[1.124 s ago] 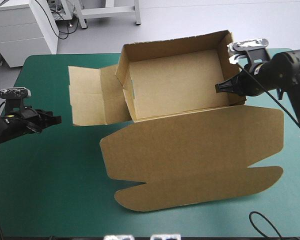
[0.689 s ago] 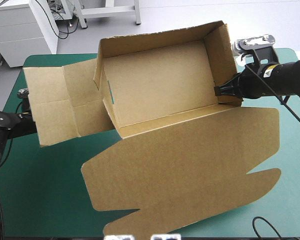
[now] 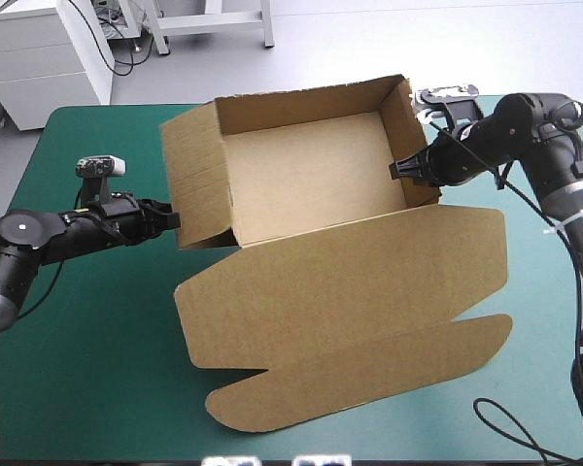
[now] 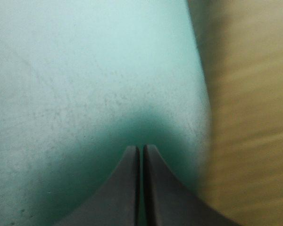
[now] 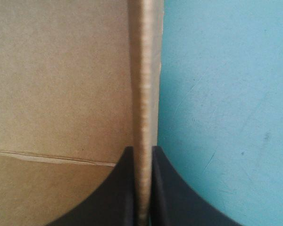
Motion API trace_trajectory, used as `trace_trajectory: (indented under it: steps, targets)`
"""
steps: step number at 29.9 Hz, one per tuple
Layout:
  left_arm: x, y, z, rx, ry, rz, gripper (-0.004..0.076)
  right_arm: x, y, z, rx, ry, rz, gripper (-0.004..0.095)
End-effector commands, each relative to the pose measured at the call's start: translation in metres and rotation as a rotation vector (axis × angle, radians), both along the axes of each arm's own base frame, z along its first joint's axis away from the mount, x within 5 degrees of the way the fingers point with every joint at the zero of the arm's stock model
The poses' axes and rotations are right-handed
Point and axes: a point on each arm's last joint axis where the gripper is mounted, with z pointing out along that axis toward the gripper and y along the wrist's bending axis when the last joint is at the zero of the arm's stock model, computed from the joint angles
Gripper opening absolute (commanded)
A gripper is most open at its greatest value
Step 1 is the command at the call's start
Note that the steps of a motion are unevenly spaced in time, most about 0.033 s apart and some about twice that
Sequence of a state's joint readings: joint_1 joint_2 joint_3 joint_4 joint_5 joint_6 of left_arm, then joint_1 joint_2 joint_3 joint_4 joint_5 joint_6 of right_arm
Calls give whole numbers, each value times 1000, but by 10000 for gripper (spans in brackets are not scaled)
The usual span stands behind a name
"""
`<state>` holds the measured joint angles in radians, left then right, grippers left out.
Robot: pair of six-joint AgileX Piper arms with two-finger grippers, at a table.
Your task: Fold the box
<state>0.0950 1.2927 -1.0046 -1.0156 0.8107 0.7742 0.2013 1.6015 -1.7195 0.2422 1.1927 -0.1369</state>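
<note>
The box (image 3: 311, 194) sits mid-surface (image 3: 87, 330), walls up, lid flat toward the near edge. Your right tool (image 3: 399, 171) is clamped on its right wall. Your left tool (image 3: 171, 218) is clenched empty beside the left wall.

- The box (image 3: 311, 184) stands on the table (image 3: 78, 369) at upper centre of the high view, toward the table's far edge, its tray opening upward.
- Its lid (image 3: 350, 311) lies flat on the table in front of the tray, reaching the lower centre and right of the frame.
- The left gripper (image 3: 170, 218), at middle left, sits just outside the box's left wall.
- The right gripper (image 3: 400, 171), at upper right, straddles the right wall's edge, one finger inside the tray and one outside.
</note>
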Motion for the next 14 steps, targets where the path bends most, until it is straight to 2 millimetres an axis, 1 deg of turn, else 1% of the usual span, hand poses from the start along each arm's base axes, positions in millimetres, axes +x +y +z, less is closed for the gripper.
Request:
trace_trajectory:
  steps: [1,4,8,14]
  targets:
    - [-3,-4,32,-88,-96,21,1,-9,0,26,74,-102,-24,-16]
    - [-2,-5,37,-136,-107,29,-8,-9,1,26,70,-101,-27,-11]
    - [-5,-7,47,-208,-133,38,-8,-11,10,26,65,-105,-8,-11]
    - [-8,-11,51,-278,-110,14,-8,-13,21,26,29,-134,-3,-12]
